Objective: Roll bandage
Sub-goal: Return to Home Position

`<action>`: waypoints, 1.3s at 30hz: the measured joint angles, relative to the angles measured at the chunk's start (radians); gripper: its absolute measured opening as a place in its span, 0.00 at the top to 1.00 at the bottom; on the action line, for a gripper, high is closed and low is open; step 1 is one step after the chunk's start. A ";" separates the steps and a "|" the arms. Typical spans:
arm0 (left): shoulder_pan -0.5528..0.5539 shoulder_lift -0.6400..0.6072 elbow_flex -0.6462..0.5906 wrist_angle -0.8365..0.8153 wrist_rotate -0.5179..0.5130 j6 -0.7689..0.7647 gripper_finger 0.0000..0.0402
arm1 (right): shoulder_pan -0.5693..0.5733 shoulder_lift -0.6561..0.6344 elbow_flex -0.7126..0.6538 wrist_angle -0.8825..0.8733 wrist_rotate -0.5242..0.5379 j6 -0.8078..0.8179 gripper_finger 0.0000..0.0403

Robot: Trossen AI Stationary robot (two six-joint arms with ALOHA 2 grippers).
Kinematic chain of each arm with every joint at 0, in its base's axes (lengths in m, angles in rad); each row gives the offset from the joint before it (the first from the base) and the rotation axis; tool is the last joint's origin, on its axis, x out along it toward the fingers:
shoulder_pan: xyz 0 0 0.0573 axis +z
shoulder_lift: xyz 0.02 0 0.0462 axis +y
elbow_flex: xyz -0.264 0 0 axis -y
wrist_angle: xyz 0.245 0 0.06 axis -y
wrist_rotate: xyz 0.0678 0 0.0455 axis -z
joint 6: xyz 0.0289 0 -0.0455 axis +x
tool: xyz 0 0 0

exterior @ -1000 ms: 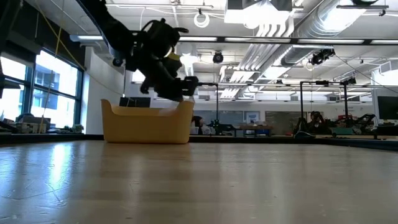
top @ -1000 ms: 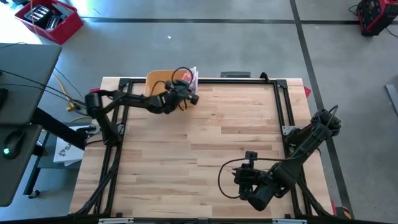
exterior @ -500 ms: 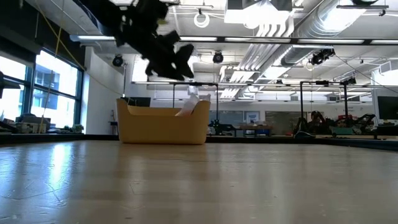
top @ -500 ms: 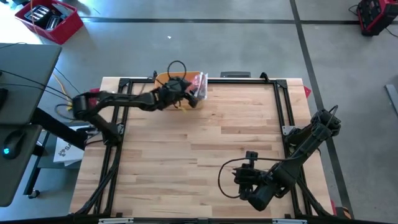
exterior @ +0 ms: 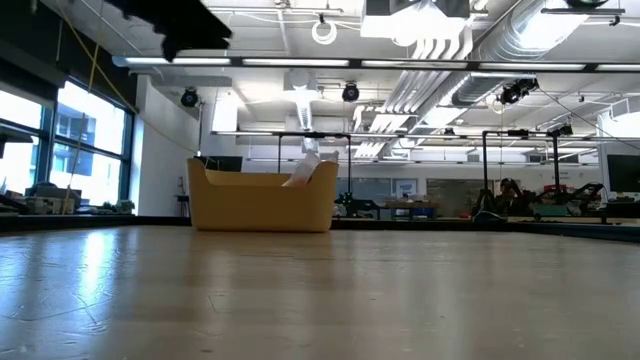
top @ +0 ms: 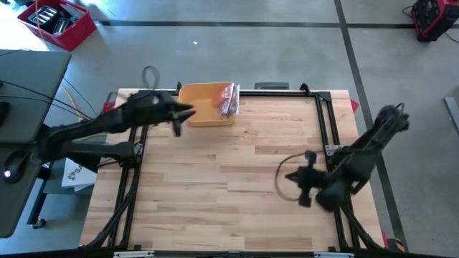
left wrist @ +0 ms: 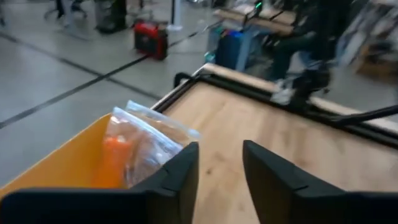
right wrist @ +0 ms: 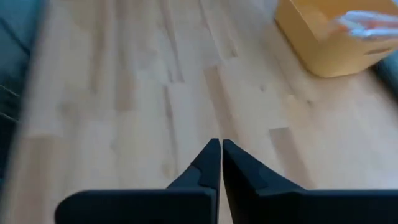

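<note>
A clear plastic bag (top: 228, 99) holding an orange bandage (left wrist: 115, 158) lies in the yellow bin (top: 204, 107) at the table's far edge. It leans against the bin's right wall, and its top (exterior: 305, 170) sticks up above the rim. My left gripper (top: 179, 120) hovers open just left of the bin, above the table, with nothing between its fingers (left wrist: 183, 168). My right gripper (top: 297, 185) is shut and empty above the table's right half, its fingertips (right wrist: 219, 149) pointing slantwise down at bare wood.
The black metal frame (top: 326, 122) runs along the table's edges. The bin (exterior: 262, 197) stands on the wood at the far side. The wooden top (top: 237, 179) between the two arms carries no other objects.
My left gripper has let go of the bag over the bin. It has then drawn back up and toward the table's left edge, tipping closer to level. The bin slid a little to the right and the bag now rests inside it. My right gripper has pulled back toward the right edge.
</note>
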 joint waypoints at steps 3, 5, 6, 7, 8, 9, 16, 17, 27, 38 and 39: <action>-0.042 -0.171 -0.099 -0.014 0.004 -0.042 0.78 | -0.006 -0.213 -0.225 0.269 -0.094 -0.020 1.00; -0.067 -0.276 -0.164 -0.013 0.004 -0.079 0.83 | -0.032 -0.349 -0.379 0.468 -0.179 -0.061 1.00; -0.078 -0.324 -0.197 -0.012 0.004 -0.094 0.85 | -0.049 -0.410 -0.450 0.568 -0.221 -0.083 1.00; -0.089 -0.370 -0.228 -0.012 0.004 -0.110 0.87 | -0.070 -0.468 -0.519 0.659 -0.257 -0.098 1.00; -0.099 -0.413 -0.258 -0.011 0.003 -0.118 0.89 | -0.092 -0.522 -0.583 0.742 -0.284 -0.116 1.00; -0.107 -0.452 -0.286 -0.009 -0.004 -0.120 0.90 | -0.117 -0.567 -0.639 0.818 -0.316 -0.141 1.00; -0.120 -0.612 -0.464 0.051 -0.107 -0.113 0.99 | -0.375 -0.840 -0.863 1.089 -0.574 -0.330 1.00; -0.120 -0.622 -0.483 0.067 -0.104 -0.113 1.00 | -0.410 -0.872 -0.874 1.097 -0.605 -0.350 1.00; -0.120 -0.668 -0.635 0.225 -0.023 -0.086 1.00 | -0.549 -1.136 -1.078 1.178 -0.680 -0.493 1.00; -0.190 -0.680 -0.786 0.405 0.014 -0.101 1.00 | -0.547 -1.207 -1.102 1.096 -0.658 -0.536 1.00; -0.210 -0.680 -0.785 0.403 0.010 -0.107 1.00 | -0.547 -1.207 -1.102 1.095 -0.657 -0.529 1.00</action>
